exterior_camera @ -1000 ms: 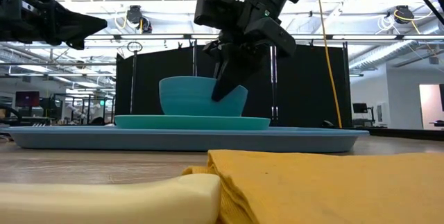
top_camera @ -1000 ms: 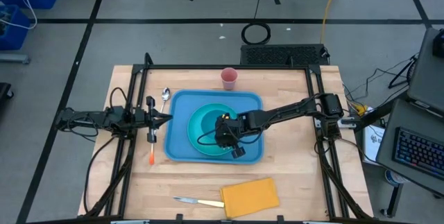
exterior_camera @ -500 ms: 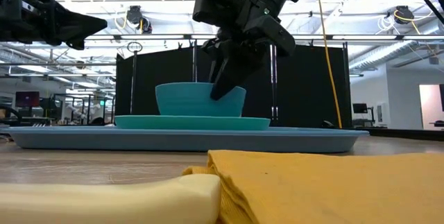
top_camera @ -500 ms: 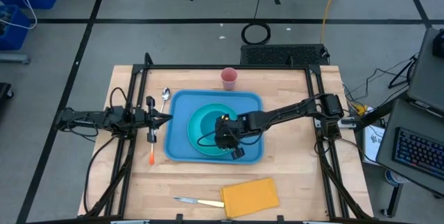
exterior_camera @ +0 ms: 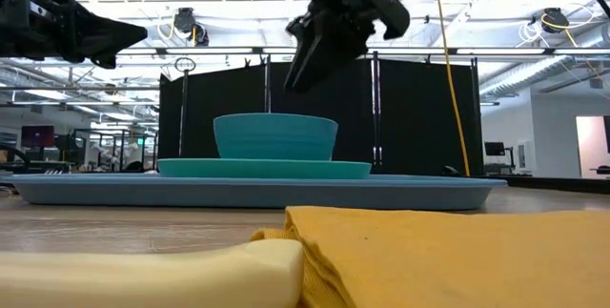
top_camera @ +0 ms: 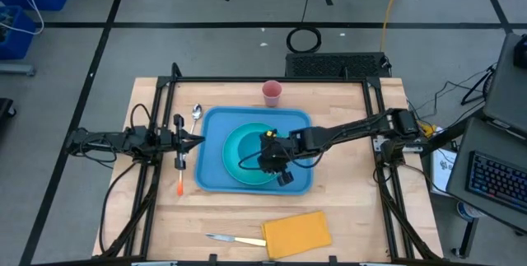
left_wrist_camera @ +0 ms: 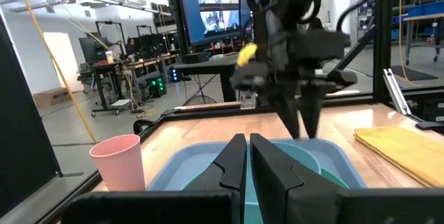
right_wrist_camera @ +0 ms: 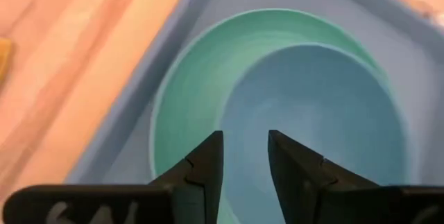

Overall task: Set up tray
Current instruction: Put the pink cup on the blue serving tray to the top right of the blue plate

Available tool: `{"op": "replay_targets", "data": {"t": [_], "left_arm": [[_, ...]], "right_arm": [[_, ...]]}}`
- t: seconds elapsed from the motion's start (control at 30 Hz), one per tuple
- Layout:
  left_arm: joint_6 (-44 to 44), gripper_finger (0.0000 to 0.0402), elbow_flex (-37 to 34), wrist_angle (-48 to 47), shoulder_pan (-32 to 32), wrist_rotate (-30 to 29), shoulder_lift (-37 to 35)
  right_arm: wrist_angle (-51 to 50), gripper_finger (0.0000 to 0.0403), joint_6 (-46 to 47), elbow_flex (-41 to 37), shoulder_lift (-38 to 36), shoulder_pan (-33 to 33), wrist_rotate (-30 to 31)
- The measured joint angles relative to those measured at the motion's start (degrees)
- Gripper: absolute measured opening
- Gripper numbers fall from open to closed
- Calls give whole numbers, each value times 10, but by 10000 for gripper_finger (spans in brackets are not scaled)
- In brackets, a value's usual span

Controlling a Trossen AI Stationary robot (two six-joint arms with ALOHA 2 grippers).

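The blue tray [top_camera: 212,126] lies mid-table. A turquoise plate [exterior_camera: 263,168] rests flat on it, and a blue-green bowl [exterior_camera: 274,136] stands upright on the plate. My right gripper [exterior_camera: 297,77] hangs open a little above the bowl's rim, slanting down and touching nothing. In the right wrist view its fingers [right_wrist_camera: 245,135] look down into the bowl [right_wrist_camera: 333,113]. My left gripper [top_camera: 198,140] waits shut and level beside the tray's left edge, also seen in its own wrist view [left_wrist_camera: 248,139].
A pink cup [top_camera: 272,93] stands behind the tray and a spoon [top_camera: 196,114] lies at its far left corner. An orange-handled utensil [top_camera: 179,185] lies left of the tray. A knife [top_camera: 233,239] and a yellow napkin [top_camera: 297,234] lie near the front edge.
My right gripper has opened and let go of the bowl's rim, then risen clear above it. The bowl has settled level onto the plate and stayed there.
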Motion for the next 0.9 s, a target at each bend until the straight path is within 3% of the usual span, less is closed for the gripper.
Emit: {"op": "replay_targets", "data": {"t": [0.2, 0.9], "left_arm": [[0, 26, 0, 0, 0, 0, 0], [0, 26, 0, 0, 0, 0, 0]], "right_arm": [[4, 104, -20, 0, -37, -8, 57], [-11, 93, -80, 0, -50, -173, 39]]}}
